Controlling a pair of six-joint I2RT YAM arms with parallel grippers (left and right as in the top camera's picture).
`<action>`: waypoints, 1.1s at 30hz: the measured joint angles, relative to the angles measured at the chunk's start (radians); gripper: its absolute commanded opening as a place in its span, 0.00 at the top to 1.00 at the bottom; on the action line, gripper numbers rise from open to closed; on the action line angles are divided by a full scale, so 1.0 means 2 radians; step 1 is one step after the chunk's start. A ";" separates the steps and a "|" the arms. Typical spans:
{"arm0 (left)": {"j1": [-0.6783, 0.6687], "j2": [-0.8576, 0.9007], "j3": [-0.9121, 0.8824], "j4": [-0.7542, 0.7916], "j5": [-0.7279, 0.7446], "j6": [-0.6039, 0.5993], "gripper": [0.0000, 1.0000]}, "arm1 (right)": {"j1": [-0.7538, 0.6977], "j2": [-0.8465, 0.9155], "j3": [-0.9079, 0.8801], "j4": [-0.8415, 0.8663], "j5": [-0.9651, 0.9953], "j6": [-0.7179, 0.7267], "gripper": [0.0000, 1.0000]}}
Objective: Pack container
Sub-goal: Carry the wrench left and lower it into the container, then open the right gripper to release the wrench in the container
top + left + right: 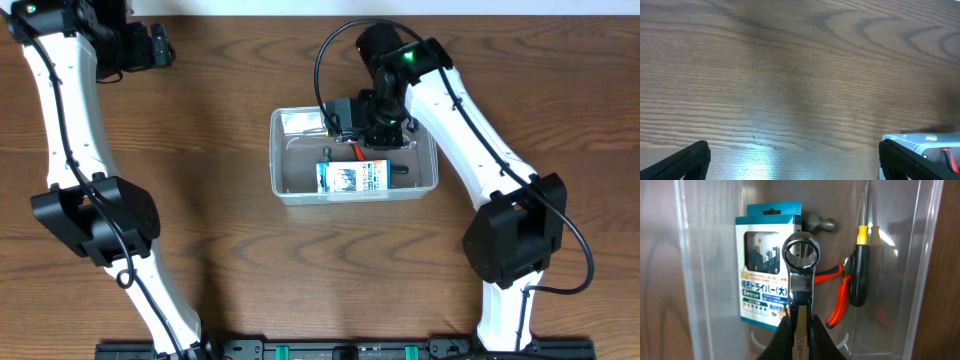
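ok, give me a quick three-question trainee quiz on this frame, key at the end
1. True or false: the right gripper is shut on a wrench over the container.
2. Which lies in the container? A) tape roll B) red-handled pliers C) scissors
3. Fill in: the left gripper, over bare table, is ____.
Key: 1 true; 2 B; 3 open.
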 measured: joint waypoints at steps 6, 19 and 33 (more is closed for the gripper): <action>0.000 0.000 0.000 0.000 0.000 0.000 0.02 | 0.000 0.000 -0.053 0.057 -0.002 -0.003 0.92; 0.000 0.000 0.000 0.000 0.000 0.000 0.02 | 0.000 0.002 -0.080 0.128 -0.005 0.012 0.01; 0.000 0.000 0.000 0.000 0.000 0.000 0.02 | 0.000 -0.011 0.040 0.034 0.019 0.112 0.01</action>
